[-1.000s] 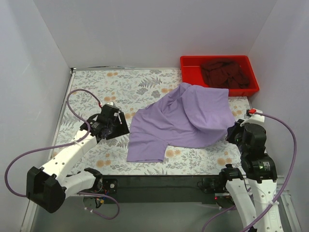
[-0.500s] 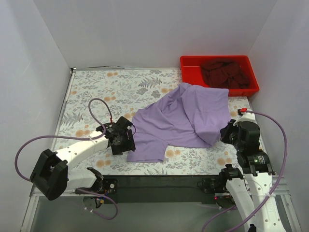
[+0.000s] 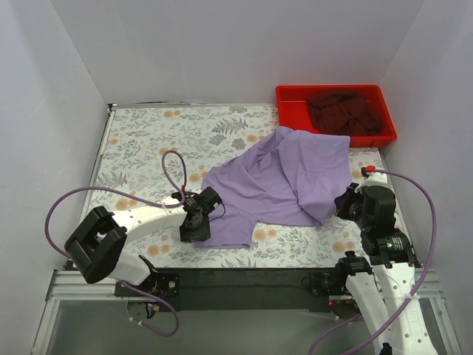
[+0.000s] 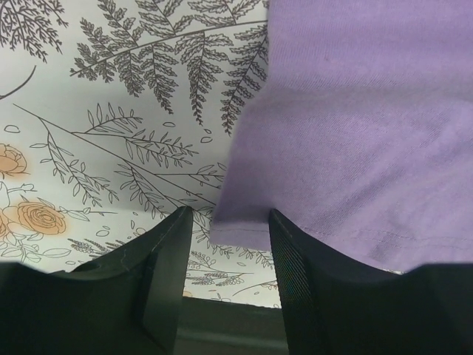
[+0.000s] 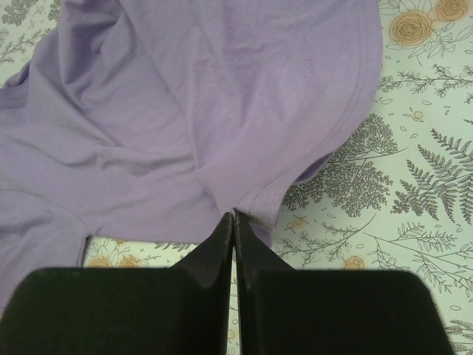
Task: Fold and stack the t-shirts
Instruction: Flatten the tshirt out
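The pale lavender t-shirt (image 3: 284,181) lies crumpled on the flowered table, its far edge over the rim of the red tray. The dark maroon t-shirt (image 3: 344,111) is bunched inside that tray. My left gripper (image 3: 198,228) is open at the lavender shirt's near left corner; in the left wrist view that hem corner (image 4: 240,222) sits between the two fingers, which stand apart. My right gripper (image 3: 344,207) is shut on the shirt's near right hem, and the right wrist view shows the pinched hem (image 5: 255,203) at the closed fingertips.
The red plastic tray (image 3: 292,100) stands at the back right corner. White walls close in the table on three sides. The table's near edge runs just below both grippers. Purple cables loop from both arms.
My left arm has moved toward the near edge, from beside the shirt's left side to the shirt's near left corner. My right gripper has shifted slightly left with the hem.
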### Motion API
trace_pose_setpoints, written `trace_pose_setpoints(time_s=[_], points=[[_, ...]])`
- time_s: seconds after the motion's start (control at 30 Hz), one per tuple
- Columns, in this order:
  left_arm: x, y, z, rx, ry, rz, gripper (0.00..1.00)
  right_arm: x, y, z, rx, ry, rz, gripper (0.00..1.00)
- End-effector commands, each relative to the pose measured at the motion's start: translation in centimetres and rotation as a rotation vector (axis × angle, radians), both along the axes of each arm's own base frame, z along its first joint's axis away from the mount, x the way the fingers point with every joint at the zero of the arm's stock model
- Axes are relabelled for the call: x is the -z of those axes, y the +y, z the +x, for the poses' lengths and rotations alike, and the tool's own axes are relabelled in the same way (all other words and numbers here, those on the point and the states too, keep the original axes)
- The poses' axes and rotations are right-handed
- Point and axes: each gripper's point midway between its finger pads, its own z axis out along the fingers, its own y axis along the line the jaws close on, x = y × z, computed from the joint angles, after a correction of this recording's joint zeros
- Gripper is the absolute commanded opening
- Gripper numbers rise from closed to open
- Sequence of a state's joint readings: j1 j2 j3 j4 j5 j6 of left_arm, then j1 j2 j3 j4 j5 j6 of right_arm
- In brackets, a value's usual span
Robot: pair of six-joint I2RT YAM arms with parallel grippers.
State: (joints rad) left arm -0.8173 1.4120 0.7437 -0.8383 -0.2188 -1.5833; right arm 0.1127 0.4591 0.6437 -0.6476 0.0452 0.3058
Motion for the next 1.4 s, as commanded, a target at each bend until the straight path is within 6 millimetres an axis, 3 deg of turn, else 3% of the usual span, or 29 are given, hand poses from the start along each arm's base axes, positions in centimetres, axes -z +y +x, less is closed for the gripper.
trace_pose_setpoints(time_s=[0.0, 0.07, 0.17, 0.33, 0.4, 0.43, 0.47, 0.5, 0.57, 0.6, 0.63, 0.67, 0.7, 0.73, 0.77, 0.8, 0.83, 0.87, 0.9, 0.93, 1.0, 1.03, 1.07, 1.1, 1.13, 1.2, 1.23, 1.27, 1.37], points=[[0.0, 0.0, 0.4, -0.018, -0.027, 0.032, 0.45, -1.0, 0.1, 0.7, -0.014, -0.054, -0.01, 0.04], [0.4, 0.0, 0.0, -0.019, -0.016, 0.042, 0.44, -1.1, 0.1, 0.7, -0.014, -0.058, -0.01, 0.04], [1.0, 0.2, -0.5, -0.015, -0.003, 0.064, 0.34, -0.9, 0.1, 0.7, -0.012, -0.054, -0.011, 0.03], [2.0, 0.7, -0.9, -0.031, 0.004, 0.081, 0.0, -0.4, 0.0, 0.8, -0.008, -0.045, -0.013, 0.03], [0.1, 0.8, 0.8, -0.034, -0.062, 0.089, 0.0, -0.4, -0.3, 1.2, 0.008, -0.035, -0.023, 0.02], [-1.2, 2.0, 2.0, -0.048, -0.104, 0.117, 0.0, -0.8, -0.4, 1.4, 0.01, -0.04, -0.028, 0.01], [-3.5, 1.4, 4.0, -0.068, -0.171, 0.081, 0.0, -0.8, -0.5, 1.8, 0.021, -0.032, -0.036, 0.01], [-4.9, 2.6, 5.9, -0.085, -0.205, 0.08, 0.0, -1.4, -0.7, 2.4, 0.033, -0.032, -0.042, 0.01], [-11.1, 5.3, 11.8, -0.158, -0.353, 0.063, 0.0, -3.8, -1.3, 4.0, 0.075, -0.06, -0.062, 0.01], [-14.8, 6.9, 14.5, -0.189, -0.43, 0.082, 0.0, -4.8, -1.6, 4.5, 0.088, -0.074, -0.068, 0.01], [-19.2, 7.3, 16.8, -0.22, -0.527, 0.056, 0.0, -6.4, -2.2, 5.4, 0.124, -0.094, -0.086, 0.01], [-20.6, 9.1, 17.8, -0.242, -0.537, 0.096, 0.0, -8.5, -3.0, 6.3, 0.162, -0.124, -0.112, 0.01], [-24.8, 10.5, 19.6, -0.276, -0.623, 0.093, 0.0, -10.9, -3.6, 7.1, 0.197, -0.163, -0.131, 0.01], [-28.5, 11.4, 20.8, -0.307, -0.694, 0.086, 0.0, -11.7, -3.8, 7.8, 0.203, -0.166, -0.14, 0.01], [-33.2, 12.3, 21.1, -0.342, -0.791, 0.069, 0.0, -15.0, -4.0, 8.0, 0.212, -0.233, -0.146, 0.01], [-34.7, 13.4, 21.5, -0.372, -0.818, 0.098, 0.0, -16.1, -4.0, 8.2, 0.207, -0.248, -0.156, 0.01], [-38.9, 14.1, 21.0, -0.399, -0.907, 0.079, 0.0, -19.3, -4.0, 7.9, 0.205, -0.314, -0.15, 0.01], [-40.4, 14.9, 20.5, -0.417, -0.937, 0.105, 0.0, -22.1, -4.1, 7.4, 0.204, -0.377, -0.144, 0.01], [-43.6, 15.2, 19.8, -0.432, -1.02, 0.08, 0.0, -23.8, -4.1, 6.9, 0.202, -0.416, -0.148, 0.01], [-45.0, 15.5, 19.1, -0.439, -1.06, 0.075, 0.0, -25.2, -4.2, 5.9, 0.199, -0.456, -0.149, 0.01], [-49.4, 16.8, 15.8, -0.461, -1.212, 0.046, 0.0, -28.9, -4.5, 3.8, 0.195, -0.555, -0.166, 0.01], [-50.0, 17.2, 14.8, -0.461, -1.246, 0.043, 0.0, -30.4, -4.7, 2.2, 0.194, -0.609, -0.167, 0.01], [-52.5, 18.2, 11.2, -0.467, -1.344, 0.017, 0.0, -31.7, -4.9, 1.1, 0.19, -0.65, -0.186, 0.01], [-54.5, 18.6, 9.8, -0.481, -1.434, -0.018, 0.0, -32.8, -5.0, -0.1, 0.192, -0.688, -0.189, 0.01], [-54.7, 18.8, 9.0, -0.477, -1.461, -0.019, 0.0, -34.7, -5.2, -2.3, 0.19, -0.757, -0.188, 0.01], [-57.6, 19.7, 4.7, -0.47, -1.595, -0.067, 0.0, -36.2, -5.3, -4.4, 0.187, -0.818, -0.199, 0.01], [-58.1, 19.8, 3.7, -0.462, -1.62, -0.078, 0.0, -37.5, -5.6, -6.4, 0.188, -0.874, -0.207, 0.01], [-59.3, 20.1, 2.4, -0.458, -1.657, -0.094, 0.0, -38.0, -5.6, -7.3, 0.188, -0.894, -0.21, 0.01], [-60.7, 20.2, 0.8, -0.432, -1.687, -0.094, 0.0, -40.3, -5.9, -10.3, 0.192, -0.981, -0.211, 0.01]])
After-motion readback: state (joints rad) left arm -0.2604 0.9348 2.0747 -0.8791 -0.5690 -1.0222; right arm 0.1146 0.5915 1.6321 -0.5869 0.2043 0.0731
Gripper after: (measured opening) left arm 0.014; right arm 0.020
